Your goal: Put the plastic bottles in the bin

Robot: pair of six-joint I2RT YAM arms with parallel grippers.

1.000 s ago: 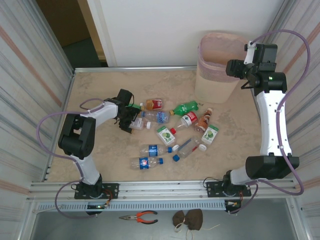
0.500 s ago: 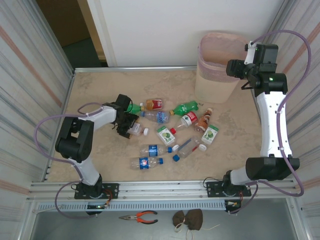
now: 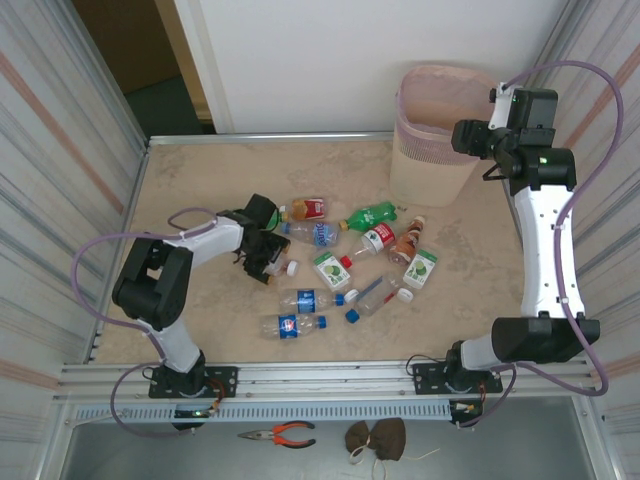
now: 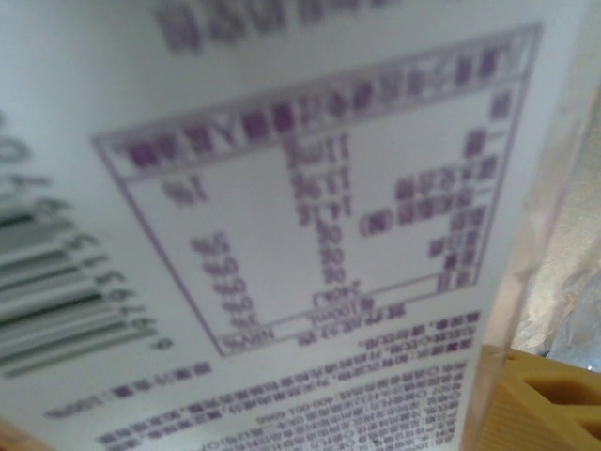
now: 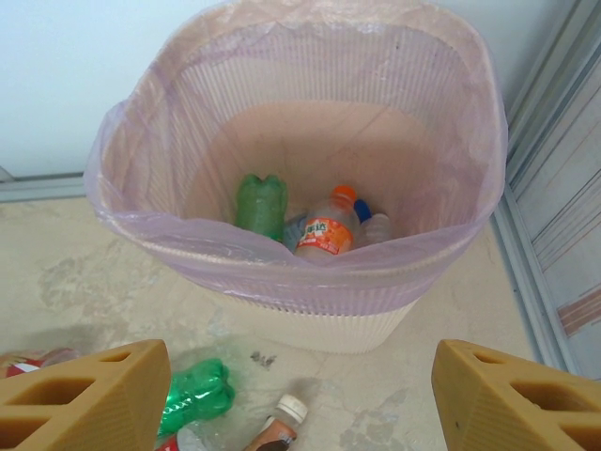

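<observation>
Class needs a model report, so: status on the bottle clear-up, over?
Left claw low on a bottle, grip unclear. Right claw open, empty, near the bin. Many bottles loose on the table. Nothing blocks the bin.

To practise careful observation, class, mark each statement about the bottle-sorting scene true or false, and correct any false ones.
1. The bin holds several plastic bottles. True.
2. The right claw grips a bottle. False: its fingers stand apart with nothing between them.
3. The orange-handled pliers lie among the bottles on the table. False: they lie in front of the rail, off the table.
4. The left claw is down at the left end of the bottles lying on the table. True.
</observation>
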